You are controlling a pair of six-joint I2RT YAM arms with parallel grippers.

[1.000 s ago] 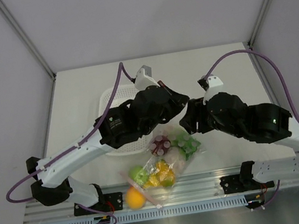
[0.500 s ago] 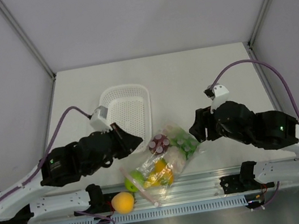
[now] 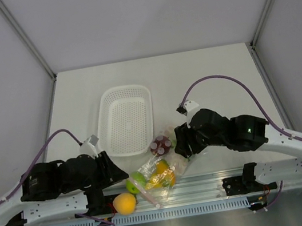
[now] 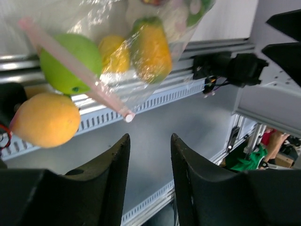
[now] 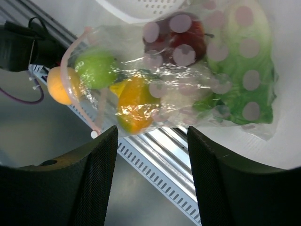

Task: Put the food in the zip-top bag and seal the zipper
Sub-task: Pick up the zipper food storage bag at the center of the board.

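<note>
The clear zip-top bag [image 3: 168, 162] lies at the table's near edge, partly over the metal rail. Inside it are a dark red apple [image 3: 160, 144], a lime-green fruit [image 3: 134, 182], an orange-yellow fruit [image 3: 162, 172] and lettuce [image 5: 244, 70]. The pink zipper [image 3: 144, 192] runs along the bag's near-left edge. A second orange-yellow fruit [image 3: 124, 203] lies outside the bag on the rail, beside the zipper. My left gripper [image 3: 117, 176] is open and empty just left of the bag. My right gripper [image 3: 179, 149] is open and empty over the bag's right end.
A white perforated basket [image 3: 125, 117] stands empty behind the bag. The slotted aluminium rail [image 3: 197, 183] runs along the near edge, with a drop below it. The arm mounts [image 3: 241, 185] sit on the rail.
My left arm has swung back from over the bag and basket to the near left. My right gripper has moved left over the bag's right end. The loose orange fruit shifted slightly left.
</note>
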